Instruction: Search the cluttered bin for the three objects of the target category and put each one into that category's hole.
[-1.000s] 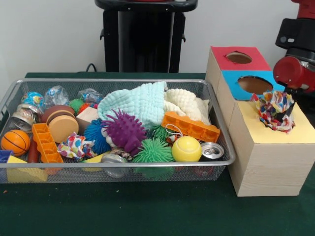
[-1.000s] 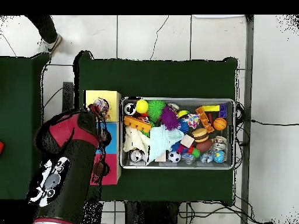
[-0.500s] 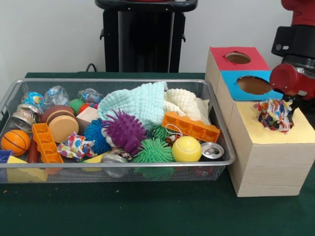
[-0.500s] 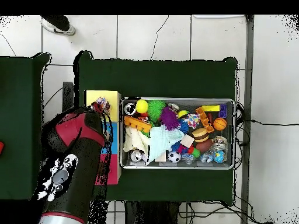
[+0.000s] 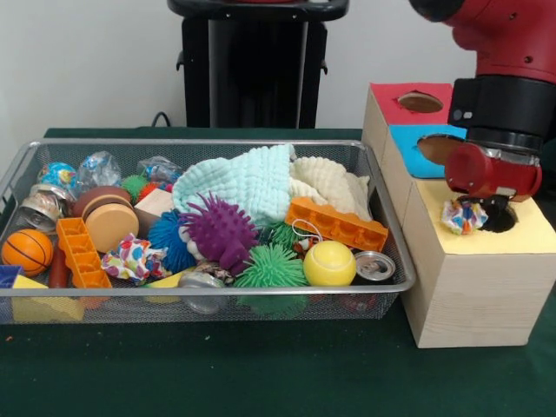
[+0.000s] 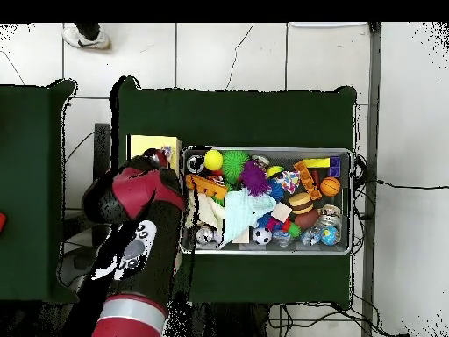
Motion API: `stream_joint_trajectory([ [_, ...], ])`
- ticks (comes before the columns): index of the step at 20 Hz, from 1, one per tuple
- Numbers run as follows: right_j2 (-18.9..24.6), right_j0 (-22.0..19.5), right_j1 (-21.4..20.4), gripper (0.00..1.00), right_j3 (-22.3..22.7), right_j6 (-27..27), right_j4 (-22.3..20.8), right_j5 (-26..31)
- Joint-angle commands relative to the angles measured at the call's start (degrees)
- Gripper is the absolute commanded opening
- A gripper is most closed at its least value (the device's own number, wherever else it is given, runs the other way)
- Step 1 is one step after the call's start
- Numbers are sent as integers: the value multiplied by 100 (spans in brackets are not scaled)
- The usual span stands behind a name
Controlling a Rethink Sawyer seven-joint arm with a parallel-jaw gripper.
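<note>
Cloth piece sits bunched at the left edge of the hole in the yellow box top, half in, so you're mid-drop. Tool is right above the hole, jaw state can't tell, hidden by the arm. Another patterned piece waits in the bin, well left of the hole.

White wall, white tiled floor, green table.

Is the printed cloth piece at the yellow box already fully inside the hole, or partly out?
Partly out. The printed cloth piece bunches at the left edge of the hole, under the gripper.
</note>
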Motion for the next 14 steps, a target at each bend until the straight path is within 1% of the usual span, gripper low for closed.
stream_joint_trajectory([
  [1, 852, -605, 476, 0, 687, 655, -359, -435],
  [8, 919, -784, 508, 0, 742, 523, -652, -729],
  [11, 745, -675, 553, 0, 680, 597, -712, -841],
  [13, 354, -387, 619, 0, 608, 676, -698, -878],
  [14, 41, -143, 666, 0, 539, 658, -704, -749],
])
